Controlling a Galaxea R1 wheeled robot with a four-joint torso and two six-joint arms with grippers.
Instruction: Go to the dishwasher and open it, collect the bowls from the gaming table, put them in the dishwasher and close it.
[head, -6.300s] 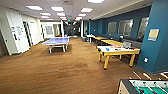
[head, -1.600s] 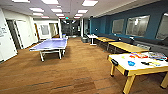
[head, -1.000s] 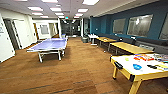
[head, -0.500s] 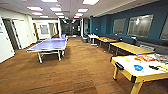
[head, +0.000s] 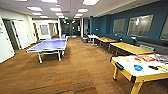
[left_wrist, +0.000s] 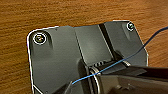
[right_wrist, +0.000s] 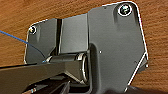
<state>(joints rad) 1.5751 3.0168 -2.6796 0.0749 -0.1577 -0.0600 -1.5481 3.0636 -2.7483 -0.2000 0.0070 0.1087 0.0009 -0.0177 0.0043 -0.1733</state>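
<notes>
The gaming table (head: 125, 65), an air hockey table with a glossy white top and yellow wooden sides, stands at the lower right of the head view. Small coloured shapes lie on its top: a lime-green one (head: 127, 60), orange-red ones (head: 138, 59) and a black one (head: 153, 67). They are too blurred to tell which are bowls. A blue patch (head: 138, 68) also shows on the top. The dishwasher is out of view. Both wrist views look down past my own dark plates at the wooden floor (left_wrist: 75, 12).
A blue table-tennis table (head: 50, 45) stands at mid-left. Plain yellow-topped tables (head: 130, 47) line the dark blue right wall. White walls and doors (head: 20, 35) run along the left. Open wooden floor (head: 82, 67) stretches ahead to a far doorway (head: 71, 27).
The camera has driven forward: the table-tennis table and the gaming table have both grown larger and nearer. The gaming table has slid toward the lower right edge.
</notes>
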